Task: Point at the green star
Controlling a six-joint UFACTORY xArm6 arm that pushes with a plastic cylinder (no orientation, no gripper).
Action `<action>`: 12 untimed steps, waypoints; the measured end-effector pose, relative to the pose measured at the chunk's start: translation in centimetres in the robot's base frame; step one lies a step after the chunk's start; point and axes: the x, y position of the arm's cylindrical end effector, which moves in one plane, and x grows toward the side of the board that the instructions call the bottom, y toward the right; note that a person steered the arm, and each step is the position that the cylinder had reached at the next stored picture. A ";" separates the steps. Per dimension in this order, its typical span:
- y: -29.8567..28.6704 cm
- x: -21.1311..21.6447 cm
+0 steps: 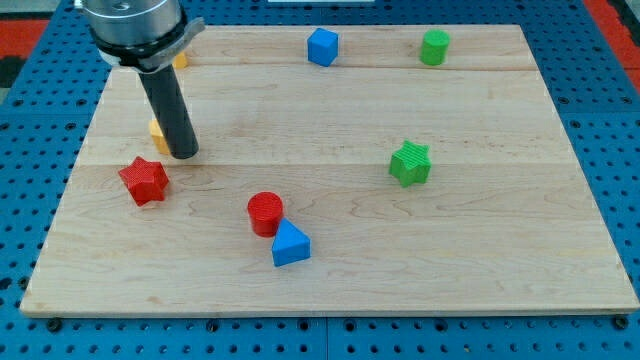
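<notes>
The green star (410,164) lies on the wooden board (480,250), right of the middle. My tip (184,153) rests on the board at the view's left, far from the star. It stands just above and right of a red star (144,180) and next to a yellow block (158,131) that the rod partly hides.
A red cylinder (265,213) touches a blue triangle (290,244) below the middle. A blue cube (322,46) and a green cylinder (435,47) sit near the top edge. Another yellow block (181,60) peeks out under the arm at the top left.
</notes>
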 end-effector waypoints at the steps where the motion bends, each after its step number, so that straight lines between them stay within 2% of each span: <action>1: 2.8 -1.1; 6: 3.2 -1.1; 8: 18.5 2.3; 9: 21.7 4.3; 11: 21.4 3.4; 12: 23.1 3.6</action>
